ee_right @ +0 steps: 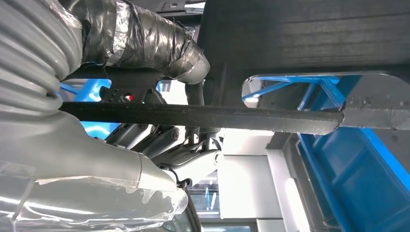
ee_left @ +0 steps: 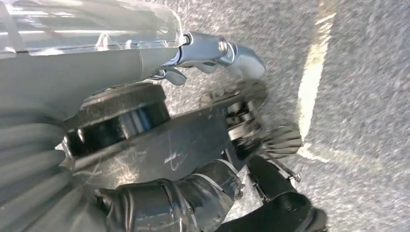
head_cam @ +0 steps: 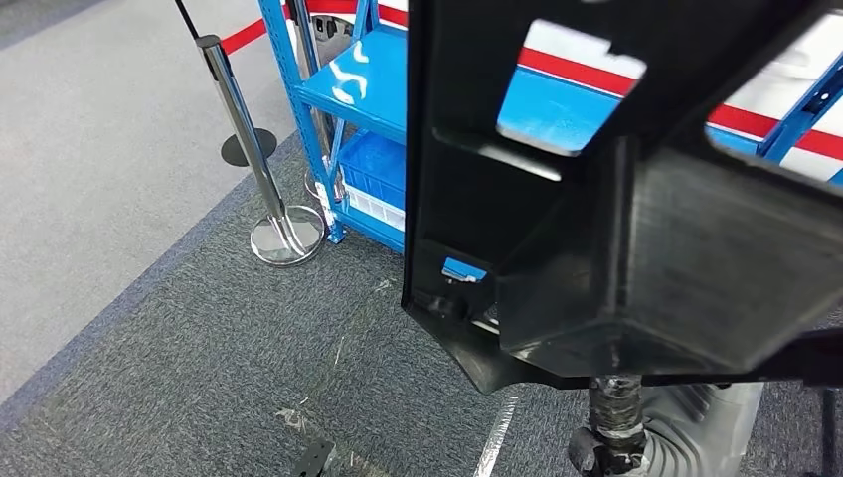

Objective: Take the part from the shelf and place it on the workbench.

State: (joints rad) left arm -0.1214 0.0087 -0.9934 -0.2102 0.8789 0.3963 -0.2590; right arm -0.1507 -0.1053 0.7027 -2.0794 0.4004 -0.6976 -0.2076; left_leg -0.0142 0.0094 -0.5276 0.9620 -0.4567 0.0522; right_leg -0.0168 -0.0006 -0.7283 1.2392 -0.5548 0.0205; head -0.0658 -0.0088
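Part held up near the shelf
The right hand (ee_right: 159, 121) grips the black part (head_cam: 596, 219) beside the blue shelf (head_cam: 368, 89).

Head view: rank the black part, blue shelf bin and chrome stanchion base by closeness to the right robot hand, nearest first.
1. Black part: directly above the right robot hand, which holds it from below.
2. Blue shelf bin: on the lower shelf, beyond the part, to the left.
3. Chrome stanchion base: on the carpet, farthest left.

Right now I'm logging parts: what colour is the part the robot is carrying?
Black part, seen best in the head view.
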